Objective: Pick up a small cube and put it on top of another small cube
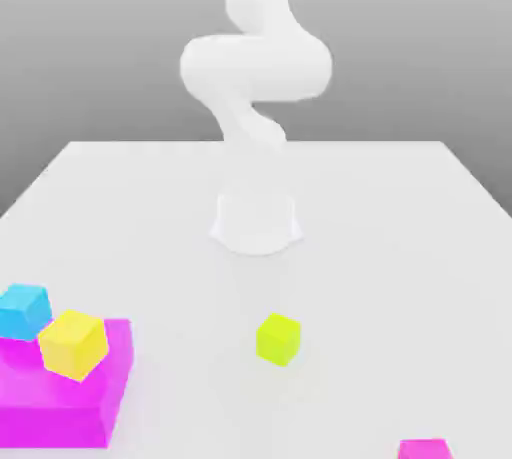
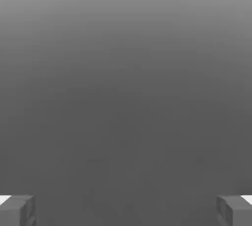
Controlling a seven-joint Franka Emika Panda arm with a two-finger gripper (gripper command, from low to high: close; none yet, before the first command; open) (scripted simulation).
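The robot's arm (image 1: 257, 67) is plain white, with smooth, rounded, tube-like segments and a flared base (image 1: 256, 222). The fingers (image 2: 17, 211) are dark grey and blocky, with white patches.

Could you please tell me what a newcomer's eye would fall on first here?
Probably the big flat magenta block at the exterior view's lower left, bearing a cyan cube and a warm yellow cube. Next, the small lime cube, alone on the white table.
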